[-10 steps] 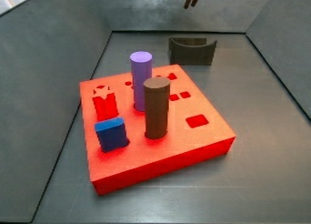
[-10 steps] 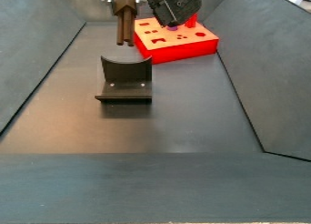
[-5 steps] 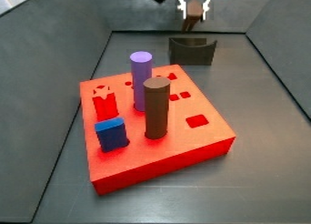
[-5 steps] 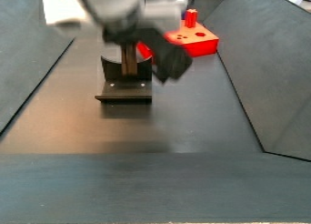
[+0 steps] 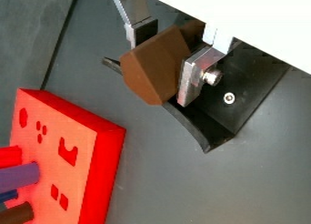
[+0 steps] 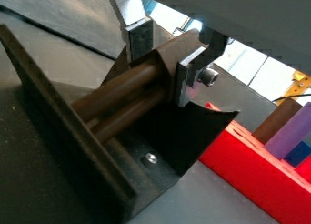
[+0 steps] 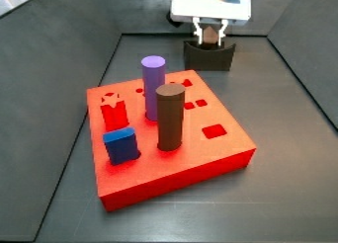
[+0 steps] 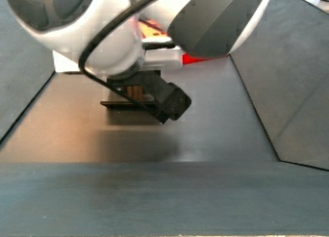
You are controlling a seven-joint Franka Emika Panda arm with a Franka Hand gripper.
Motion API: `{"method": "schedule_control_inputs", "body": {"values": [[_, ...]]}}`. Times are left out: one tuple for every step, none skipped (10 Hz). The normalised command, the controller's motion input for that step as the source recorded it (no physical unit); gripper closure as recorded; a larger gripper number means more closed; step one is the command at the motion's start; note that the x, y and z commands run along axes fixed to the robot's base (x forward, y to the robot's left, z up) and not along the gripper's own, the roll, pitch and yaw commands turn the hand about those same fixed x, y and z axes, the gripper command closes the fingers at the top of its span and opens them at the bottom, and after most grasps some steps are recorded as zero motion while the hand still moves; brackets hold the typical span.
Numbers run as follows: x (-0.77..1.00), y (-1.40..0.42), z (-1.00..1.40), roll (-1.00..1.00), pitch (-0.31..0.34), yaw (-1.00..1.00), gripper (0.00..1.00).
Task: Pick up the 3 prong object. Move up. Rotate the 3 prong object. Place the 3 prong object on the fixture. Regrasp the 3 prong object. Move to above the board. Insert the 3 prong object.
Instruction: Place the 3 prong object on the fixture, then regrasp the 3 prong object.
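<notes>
- The 3 prong object (image 5: 155, 64), a brown piece, sits clamped between the silver fingers (image 5: 195, 75) in both wrist views; its body lies at the fixture's notch, and contact with the fixture cannot be confirmed.
- Gripper (image 7: 211, 34) now hangs directly over the fixture (image 7: 211, 58); a second ago it was high above, so the arm has descended onto it.
- Judgement: the placing step is under way, with release and regrasp yet to come.
- The board (image 7: 224, 153), well apart from the fixture, carries a purple cylinder (image 7: 153, 86), a dark brown cylinder (image 7: 169, 117) and a blue block (image 7: 122, 145).
- In a side view the arm (image 8: 115, 29) hides most of the fixture.
</notes>
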Motion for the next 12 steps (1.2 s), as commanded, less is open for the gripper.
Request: {"method": "schedule_control_inputs", "body": {"values": [[0.09, 0.09, -0.32, -0.14, -0.04, -0.14, 1.0], [0.08, 0.1, -0.28, -0.13, -0.057, -0.12, 1.0], [0.08, 0.1, -0.28, -0.12, -0.059, -0.1, 1.0], [0.08, 0.1, -0.28, -0.12, -0.059, -0.07, 1.0], [0.0, 0.0, 0.0, 0.0, 0.0, 0.0, 0.0], [0.0, 0.0, 1.0, 0.01, 0.012, 0.05, 0.0], [-0.01, 0.0, 1.0, 0.01, 0.017, 0.06, 0.0], [-0.03, 0.01, 1.0, 0.02, 0.032, 0.05, 0.0], [-0.04, 0.0, 1.0, 0.04, 0.047, 0.04, 0.0], [-0.04, 0.0, 1.0, 0.05, 0.066, 0.03, 0.0], [-0.04, 0.0, 0.89, 0.05, 0.082, 0.02, 0.0], [-0.03, 0.0, 0.71, 0.05, 0.088, 0.0, 0.0]]}}
